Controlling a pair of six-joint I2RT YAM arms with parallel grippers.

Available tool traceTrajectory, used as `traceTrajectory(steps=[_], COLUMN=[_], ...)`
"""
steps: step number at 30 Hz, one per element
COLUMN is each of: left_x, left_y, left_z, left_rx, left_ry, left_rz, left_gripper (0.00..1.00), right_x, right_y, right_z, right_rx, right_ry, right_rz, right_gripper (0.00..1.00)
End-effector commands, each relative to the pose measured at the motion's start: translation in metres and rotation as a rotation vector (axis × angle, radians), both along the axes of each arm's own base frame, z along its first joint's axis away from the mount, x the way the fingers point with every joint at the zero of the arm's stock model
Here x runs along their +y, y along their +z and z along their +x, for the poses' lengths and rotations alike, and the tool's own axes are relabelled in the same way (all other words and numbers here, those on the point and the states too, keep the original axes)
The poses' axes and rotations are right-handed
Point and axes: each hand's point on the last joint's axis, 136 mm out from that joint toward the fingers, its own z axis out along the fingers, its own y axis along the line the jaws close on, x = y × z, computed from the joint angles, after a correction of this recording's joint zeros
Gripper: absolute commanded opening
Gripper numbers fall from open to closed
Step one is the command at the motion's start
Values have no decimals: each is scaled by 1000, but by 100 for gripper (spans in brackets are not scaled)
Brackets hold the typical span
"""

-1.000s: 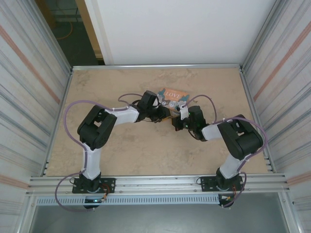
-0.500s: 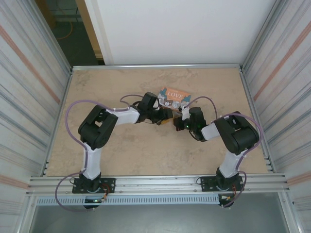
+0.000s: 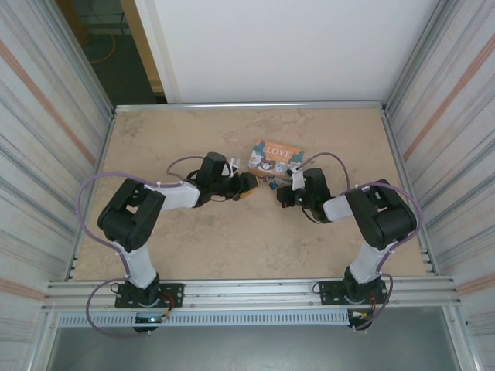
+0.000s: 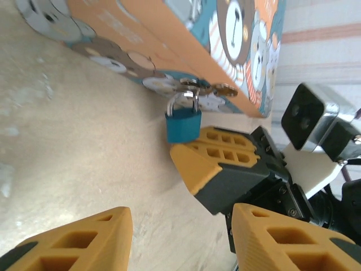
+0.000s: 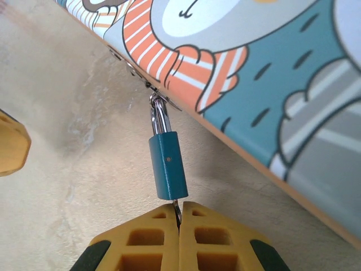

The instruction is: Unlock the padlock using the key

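The tiny blue padlock hangs by its silvery shackle from the hasp of the colourful LOVE tin. A thin metal key enters the padlock's bottom, and my right gripper is shut on that key. In the left wrist view the padlock sits just above the right gripper's orange fingers. My left gripper stands open over bare table, short of the padlock and apart from it. From above, the left gripper and the right gripper face each other below the tin.
The tin's long side rises right behind the padlock. One left fingertip shows at the edge of the right wrist view. Metal walls enclose the beige table on both sides.
The left arm has drawn back to the left, taking its gripper away from the padlock. The right gripper has stayed at the padlock with the key.
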Motion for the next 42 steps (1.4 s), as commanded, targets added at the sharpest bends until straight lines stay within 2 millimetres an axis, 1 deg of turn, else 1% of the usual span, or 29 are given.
traceTrajectory(steps=[1, 7, 16, 28, 36, 42], left_x=[-3, -4, -5, -18, -30, -33], left_y=[32, 36, 25, 12, 4, -1], left_z=[12, 14, 15, 14, 14, 16], left_rx=[-107, -118, -75, -22, 1, 9], left_ry=[40, 76, 107, 98, 73, 68], left_rz=[-109, -192, -240, -267, -272, -269], left_gripper=[50, 48, 47, 46, 46, 45], right_x=[8, 3, 6, 6, 10, 12], right_y=[18, 32, 41, 38, 38, 38], right_z=[-2, 1, -2, -3, -3, -4], right_rx=[65, 144, 268, 367, 385, 386], right_ry=[15, -11, -37, -119, -133, -136], right_rz=[77, 138, 195, 244, 256, 254], right_gripper=[0, 0, 0, 0, 0, 0])
